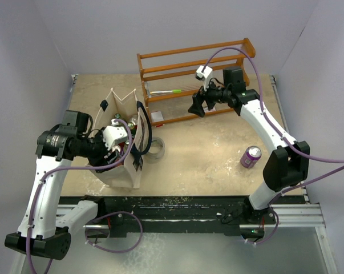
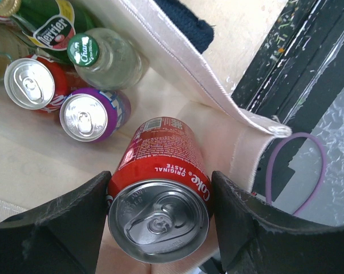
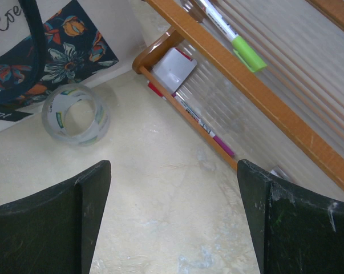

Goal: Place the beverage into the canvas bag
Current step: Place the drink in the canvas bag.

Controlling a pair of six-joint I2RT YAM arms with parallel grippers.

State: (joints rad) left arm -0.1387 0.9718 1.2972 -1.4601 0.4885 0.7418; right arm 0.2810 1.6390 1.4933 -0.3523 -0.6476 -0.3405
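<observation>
While the left pincer [image 2: 160, 225] grips a red cola can [image 2: 163, 171] inside the canvas bag [image 1: 123, 171] at the desk's [image 1: 206, 148] left, beside other cans [image 2: 29, 83] and bottles [image 2: 103, 57], the right pincer [image 3: 172, 220] hangs open and empty by the far wooden rack [image 1: 189, 60], a purple can [image 1: 251, 156] standing near right.
</observation>
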